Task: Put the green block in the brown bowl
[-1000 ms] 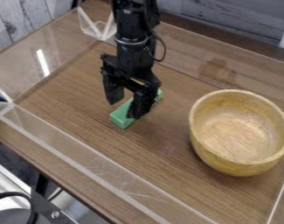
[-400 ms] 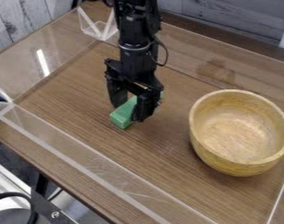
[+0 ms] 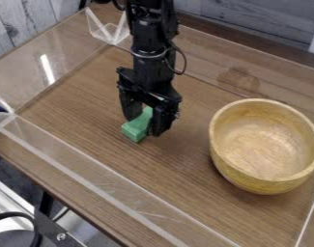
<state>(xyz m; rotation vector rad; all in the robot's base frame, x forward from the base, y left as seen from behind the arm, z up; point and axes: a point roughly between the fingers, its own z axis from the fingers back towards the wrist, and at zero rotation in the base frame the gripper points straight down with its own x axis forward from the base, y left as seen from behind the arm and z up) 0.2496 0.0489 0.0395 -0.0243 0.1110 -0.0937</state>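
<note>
The green block (image 3: 137,126) lies on the wooden table, left of centre. My gripper (image 3: 145,120) points straight down over it, open, with one black finger on each side of the block and its tips close to the table. Whether the fingers touch the block I cannot tell. The brown bowl (image 3: 265,145) stands empty to the right, about a hand's width from the gripper.
Clear acrylic walls (image 3: 69,159) fence the table on the near, left and far sides. The arm's black column (image 3: 149,39) rises toward the back. Dark cables (image 3: 17,232) lie outside the wall at the lower left.
Over the last second the gripper has sunk a little around the green block and kept its jaws open. The block and bowl have not moved.
</note>
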